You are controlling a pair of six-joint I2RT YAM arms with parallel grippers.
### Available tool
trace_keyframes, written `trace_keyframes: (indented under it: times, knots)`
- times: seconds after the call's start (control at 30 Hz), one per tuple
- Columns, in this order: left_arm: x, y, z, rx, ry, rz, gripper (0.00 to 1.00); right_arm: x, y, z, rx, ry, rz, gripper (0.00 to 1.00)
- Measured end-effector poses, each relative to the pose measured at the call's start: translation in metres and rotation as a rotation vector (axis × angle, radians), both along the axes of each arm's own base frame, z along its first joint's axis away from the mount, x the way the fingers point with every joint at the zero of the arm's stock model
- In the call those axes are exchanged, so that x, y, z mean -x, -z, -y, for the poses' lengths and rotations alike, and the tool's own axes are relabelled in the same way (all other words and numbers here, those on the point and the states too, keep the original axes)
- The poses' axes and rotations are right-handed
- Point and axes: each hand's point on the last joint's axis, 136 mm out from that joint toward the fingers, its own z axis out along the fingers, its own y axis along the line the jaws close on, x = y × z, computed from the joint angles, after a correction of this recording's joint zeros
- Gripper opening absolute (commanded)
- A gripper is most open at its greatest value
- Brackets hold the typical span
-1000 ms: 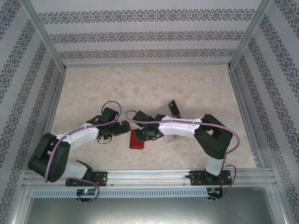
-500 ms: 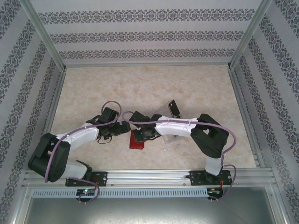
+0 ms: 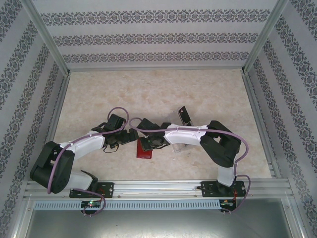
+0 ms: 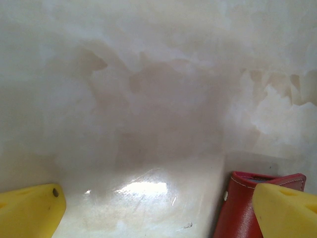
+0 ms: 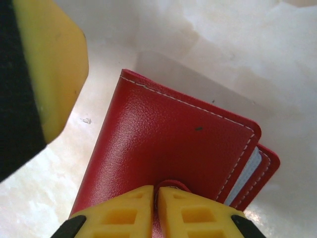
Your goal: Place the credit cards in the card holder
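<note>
Marbled table (image 3: pixel 148 94), middle of near edge: right pincer (image 5: pixel 157 198) has just closed onto the card holder (image 5: pixel 168 134), pinching its snap tab; left pincer (image 4: pixel 158 208) stays wide open alongside. Unfolding likely follows.

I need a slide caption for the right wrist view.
Right gripper pinches the snap tab of the closed red card holder.

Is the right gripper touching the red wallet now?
Touching. In the right wrist view, the right gripper pinches the snap tab of the red wallet between its two fingers, with no gap visible.
</note>
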Motion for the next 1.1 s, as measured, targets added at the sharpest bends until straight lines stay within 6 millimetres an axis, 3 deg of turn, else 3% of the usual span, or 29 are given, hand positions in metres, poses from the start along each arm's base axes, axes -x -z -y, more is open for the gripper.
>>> trace_keyframes:
  times: [0.33,0.57,0.93,1.1]
  knots:
    - [0.0,0.0,0.0,0.0,0.0,0.0,1.0,-0.001,-0.008,-0.002,-0.041,0.011,0.017,0.15]
    - [0.0,0.001,0.001,-0.018,0.006,-0.004,1.0,0.005,-0.015,0.01,0.009,0.003,0.0,0.17]
    - [0.004,0.003,0.003,-0.107,0.071,-0.005,1.0,0.0,-0.06,0.011,-0.026,0.0,0.063,0.24]
    - [0.004,0.005,0.003,-0.134,0.089,0.0,1.0,0.0,-0.057,0.017,-0.001,0.011,0.065,0.27]
